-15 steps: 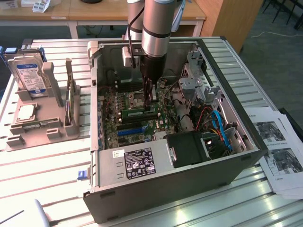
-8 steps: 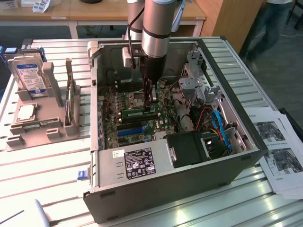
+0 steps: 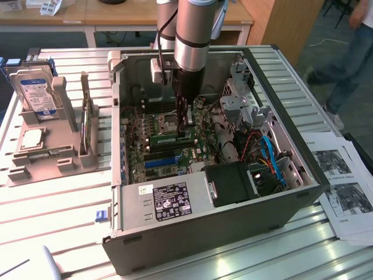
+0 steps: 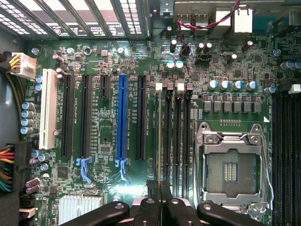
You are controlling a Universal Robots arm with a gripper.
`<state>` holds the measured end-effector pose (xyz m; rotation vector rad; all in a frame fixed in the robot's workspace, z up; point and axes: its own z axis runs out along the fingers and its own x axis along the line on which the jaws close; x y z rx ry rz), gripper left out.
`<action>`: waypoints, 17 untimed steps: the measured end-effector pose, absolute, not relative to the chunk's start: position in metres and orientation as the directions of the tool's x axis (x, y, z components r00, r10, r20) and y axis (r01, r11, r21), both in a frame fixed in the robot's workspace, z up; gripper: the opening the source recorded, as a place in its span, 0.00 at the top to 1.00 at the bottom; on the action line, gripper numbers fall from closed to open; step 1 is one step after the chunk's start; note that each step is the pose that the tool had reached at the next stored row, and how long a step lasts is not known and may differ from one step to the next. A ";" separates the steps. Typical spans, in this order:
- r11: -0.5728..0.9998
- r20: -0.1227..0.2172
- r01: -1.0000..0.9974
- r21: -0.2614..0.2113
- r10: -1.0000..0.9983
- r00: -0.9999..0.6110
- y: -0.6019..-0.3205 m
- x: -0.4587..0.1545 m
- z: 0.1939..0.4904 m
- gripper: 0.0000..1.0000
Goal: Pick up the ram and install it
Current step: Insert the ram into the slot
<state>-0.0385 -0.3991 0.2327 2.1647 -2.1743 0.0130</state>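
Observation:
The ram (image 3: 169,139) is a narrow green stick standing on edge among the black memory slots (image 4: 176,141) of the motherboard, inside the open computer case (image 3: 303,192). My gripper (image 3: 186,123) reaches straight down into the case, right over the ram's end on the exterior view's right. From the wrist, the ram (image 4: 158,141) is a thin edge-on line running away from my gripper (image 4: 160,184) along the slot closest to the long black expansion slots. The fingers (image 4: 153,188) stand close together, shut on the ram.
A silver CPU socket (image 4: 230,165) lies beside the memory slots, and a blue expansion slot (image 4: 123,117) on their other side. Cables and a drive cage (image 3: 268,163) fill the case's right. A hard drive (image 3: 38,93) stands in a grey rack. A person (image 3: 349,52) stands at the far right.

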 end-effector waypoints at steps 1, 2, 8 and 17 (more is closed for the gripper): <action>0.006 0.058 -0.999 0.045 -0.998 -0.003 -0.399 -0.038 0.233 0.88; 0.006 0.058 -0.999 0.045 -0.998 -0.003 -0.399 -0.038 0.233 0.88; 0.006 0.057 -0.999 0.044 -0.998 -0.003 -0.399 -0.039 0.233 0.88; 0.006 0.058 -0.999 0.044 -0.998 -0.003 -0.400 -0.039 0.232 0.88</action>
